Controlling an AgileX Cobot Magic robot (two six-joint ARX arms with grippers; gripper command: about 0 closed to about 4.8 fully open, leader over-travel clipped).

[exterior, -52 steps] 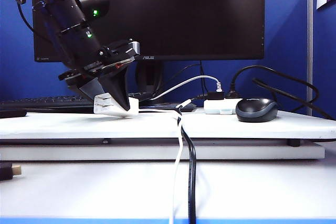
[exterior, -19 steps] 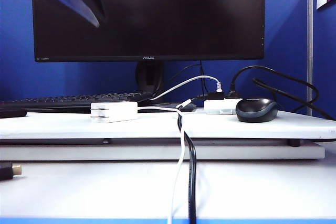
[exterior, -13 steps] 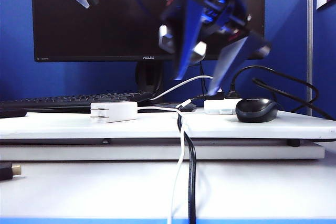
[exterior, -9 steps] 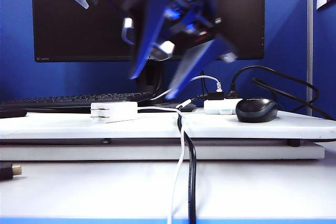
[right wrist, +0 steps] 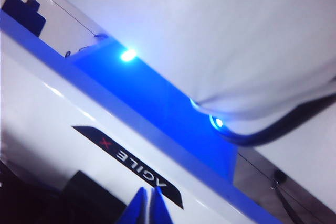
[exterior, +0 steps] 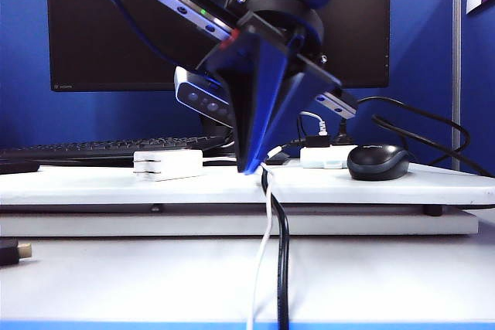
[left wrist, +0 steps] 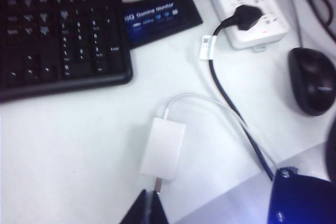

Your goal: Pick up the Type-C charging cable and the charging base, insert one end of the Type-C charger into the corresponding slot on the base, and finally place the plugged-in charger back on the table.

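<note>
The right gripper [exterior: 249, 166], fingers pressed together, pointed down at the bench [exterior: 371, 187] beside the white cable [exterior: 263, 256]. The charging base [exterior: 168, 165] lay lengthwise to its left, under the raised left gripper [left wrist: 148, 206], fingers together.

A large black flat monitor [exterior: 139, 28] stands at the far side in front of a blue partition wall [exterior: 421, 59]. A black keyboard with a number pad [left wrist: 58, 35] lies at the far left. To the right, a dark grey computer mouse [exterior: 377, 161] rests just beside a white power strip [left wrist: 247, 11] bearing a black plug [left wrist: 247, 17], whose thick black cable [exterior: 282, 268] runs toward the near edge and hangs over it. The monitor's dark stand base with blue print [left wrist: 157, 14] lies between keyboard and strip.
</note>
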